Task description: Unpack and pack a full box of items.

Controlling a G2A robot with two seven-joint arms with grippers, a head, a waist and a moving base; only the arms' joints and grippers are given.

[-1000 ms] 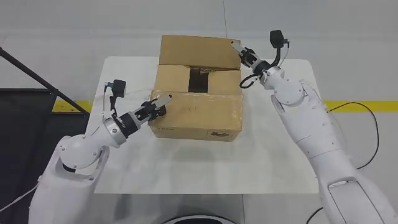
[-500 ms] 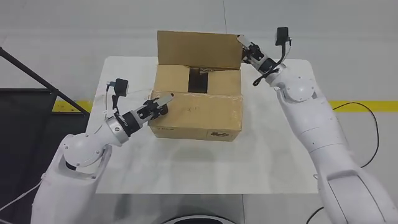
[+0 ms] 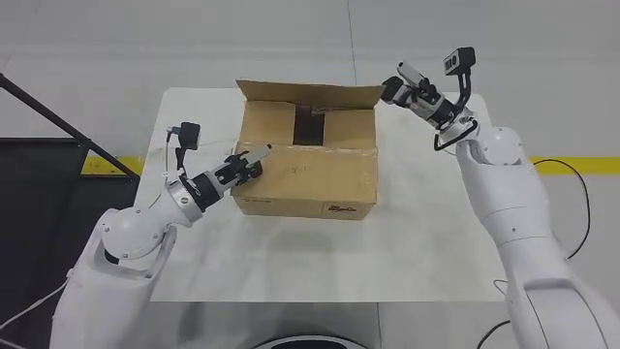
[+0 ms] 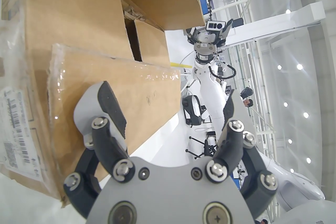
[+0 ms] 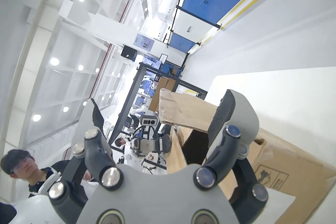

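The box [image 3: 305, 170] is showing matt brown corrugated cardboard, its cut flap edges fraying rough. The clear tape [image 4: 115, 64] along one flap edge of the box is looking glossy and wrinkled, catching light. The paper label [image 4: 15, 125] on the box's side wall is reading as white and matt. On the left tool [image 4: 170, 101] beside the box, the pads [image 4: 111, 101] are appearing as black coarse-grained rubber. Its finger shells are looking pale grey and smooth, and its screw heads are shining as bright metal. The right tool [image 5: 160, 104] is showing the same finishes. The surface [image 3: 417, 242] under the box is appearing white, smooth and matt.
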